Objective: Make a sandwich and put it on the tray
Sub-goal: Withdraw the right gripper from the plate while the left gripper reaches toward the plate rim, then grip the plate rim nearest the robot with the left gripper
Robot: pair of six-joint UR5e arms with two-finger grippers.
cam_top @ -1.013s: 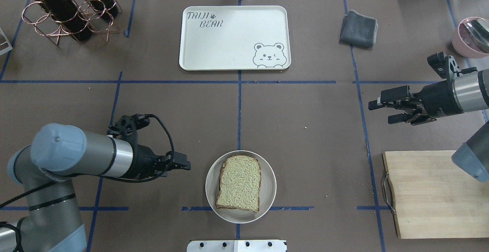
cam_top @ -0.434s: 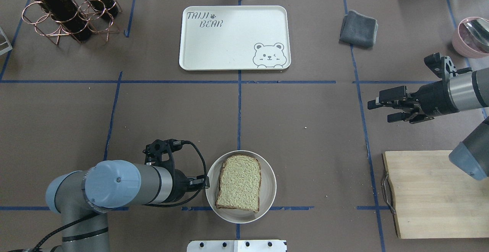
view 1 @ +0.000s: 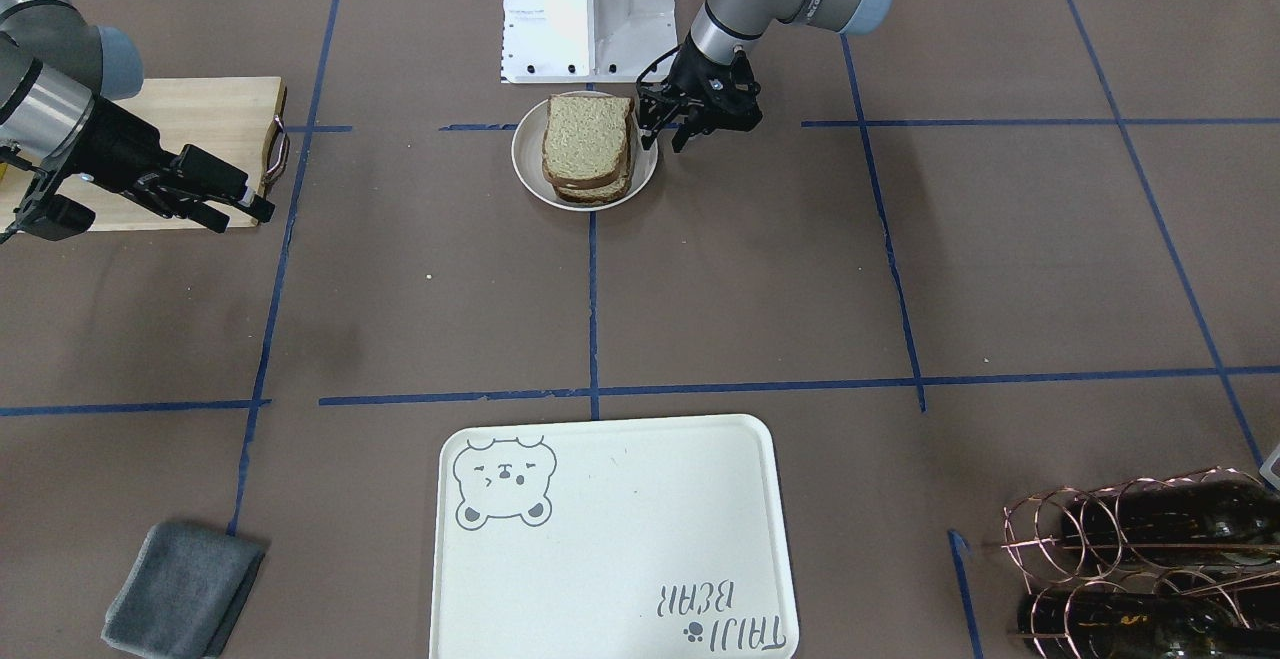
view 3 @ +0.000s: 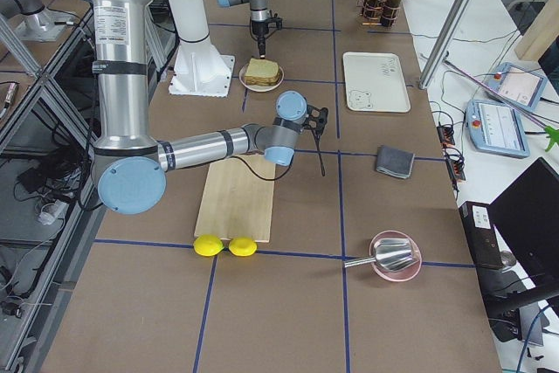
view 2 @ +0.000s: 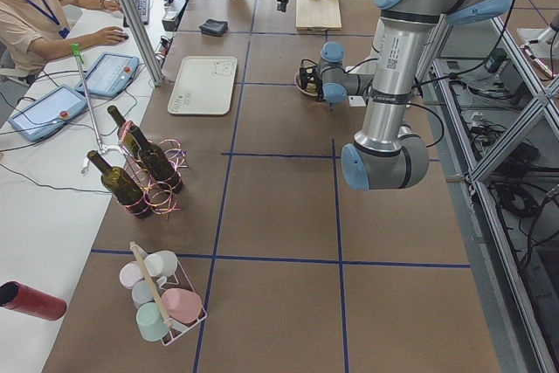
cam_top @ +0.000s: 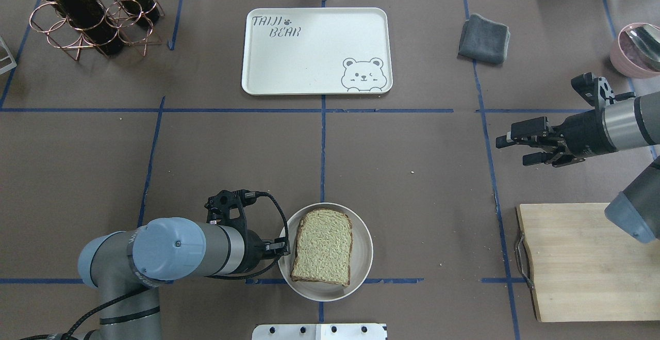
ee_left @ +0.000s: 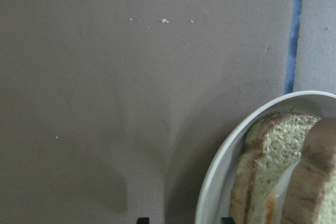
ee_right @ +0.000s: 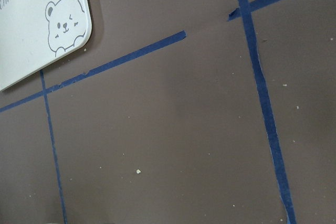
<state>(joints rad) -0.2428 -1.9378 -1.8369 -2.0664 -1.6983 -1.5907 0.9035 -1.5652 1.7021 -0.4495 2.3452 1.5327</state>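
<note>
The sandwich (cam_top: 322, 247) is two tan speckled bread slices with dark crust, stacked on a small round beige plate (cam_top: 363, 257) near the robot's edge. A pale layer shows between the slices in the left wrist view (ee_left: 278, 198). My left gripper (cam_top: 283, 247) is open and low at the plate's left rim; in the left wrist view (ee_left: 185, 220) its tips stand on either side of the rim. My right gripper (cam_top: 515, 149) is open and empty, off to the right above bare table. The tray (cam_top: 314, 51) with the bear drawing lies bare at the far centre.
A wooden cutting board (cam_top: 588, 262) lies at the near right, with two lemons (view 3: 225, 245) beyond its end. A grey cloth (cam_top: 483, 38) lies right of the tray. A wire rack with wine bottles (cam_top: 87, 10) stands far left, a pink bowl (cam_top: 637, 48) far right.
My left arm has swung right and towards the robot's edge, bringing its gripper from left of the plate to the plate's left rim. The right gripper has barely shifted.
</note>
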